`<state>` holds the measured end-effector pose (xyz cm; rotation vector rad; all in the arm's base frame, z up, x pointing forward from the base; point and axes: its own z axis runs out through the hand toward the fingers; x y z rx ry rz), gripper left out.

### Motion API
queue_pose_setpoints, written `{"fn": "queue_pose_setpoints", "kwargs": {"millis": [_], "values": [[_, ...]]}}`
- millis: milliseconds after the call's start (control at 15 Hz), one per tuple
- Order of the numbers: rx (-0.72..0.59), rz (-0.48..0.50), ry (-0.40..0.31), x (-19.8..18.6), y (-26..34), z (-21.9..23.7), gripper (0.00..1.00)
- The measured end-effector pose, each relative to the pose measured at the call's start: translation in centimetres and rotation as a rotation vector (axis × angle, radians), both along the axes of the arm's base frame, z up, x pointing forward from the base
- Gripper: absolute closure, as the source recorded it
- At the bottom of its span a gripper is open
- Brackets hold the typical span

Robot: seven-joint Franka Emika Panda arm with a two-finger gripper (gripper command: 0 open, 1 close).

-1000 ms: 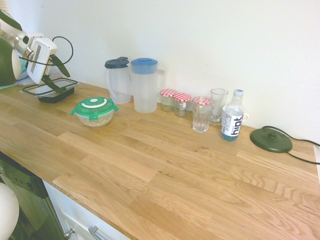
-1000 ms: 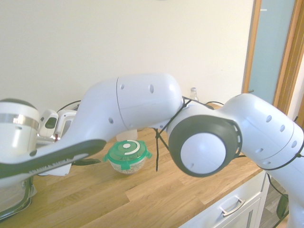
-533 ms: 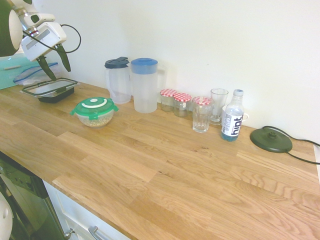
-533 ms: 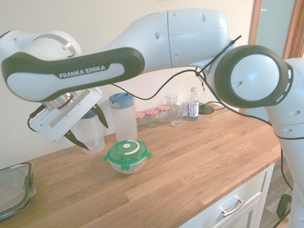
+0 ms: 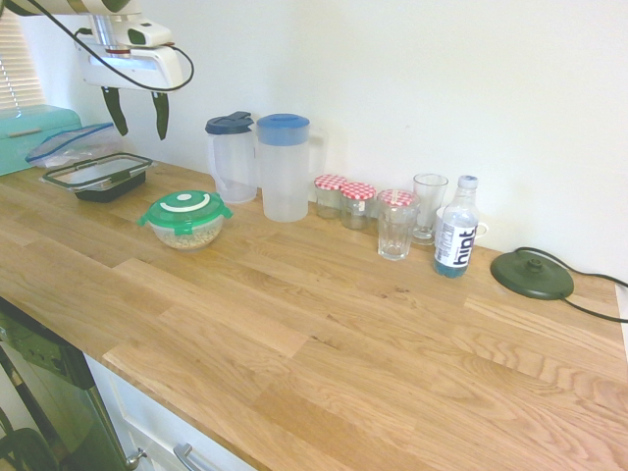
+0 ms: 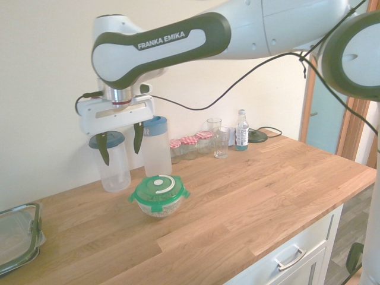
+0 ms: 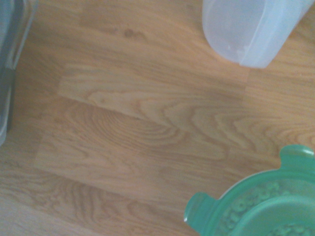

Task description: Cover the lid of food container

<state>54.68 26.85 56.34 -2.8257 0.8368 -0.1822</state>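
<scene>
The green lid (image 5: pixel 184 205) with its white ring sits on top of the food container (image 5: pixel 186 235), a small clear bowl of beige grainy food on the wooden counter. Both show in the second exterior view too, the lid (image 6: pixel 158 187) resting flat on the bowl (image 6: pixel 159 207). My gripper (image 5: pixel 136 110) hangs high above the counter, up and to the left of the bowl, open, with nothing between its fingers. In the second exterior view the gripper (image 6: pixel 121 142) hovers above and behind the bowl. The wrist view catches one edge of the lid (image 7: pixel 256 206).
Two clear jugs (image 5: pixel 283 169) stand behind the bowl. A black-rimmed clear box (image 5: pixel 96 175) lies at the far left. Red-checked jars (image 5: pixel 345 201), glasses (image 5: pixel 395 224), a water bottle (image 5: pixel 456 228) and a dark round base (image 5: pixel 531 275) line the wall to the right.
The arm has swung up and away from the black-rimmed box towards the jugs, lifting the open gripper high above the counter. The lidded bowl has not moved.
</scene>
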Motion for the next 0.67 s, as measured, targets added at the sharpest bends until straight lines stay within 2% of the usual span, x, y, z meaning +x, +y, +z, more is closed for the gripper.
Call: {"fn": "queue_pose_setpoints", "kwargs": {"millis": [267, 667], "values": [[-0.032, -0.027, -0.042, -1.3, -7.9, -2.0, 0.00], [-0.069, -0.139, -0.063, -7.3, -18.7, -6.0, 0.00]]}}
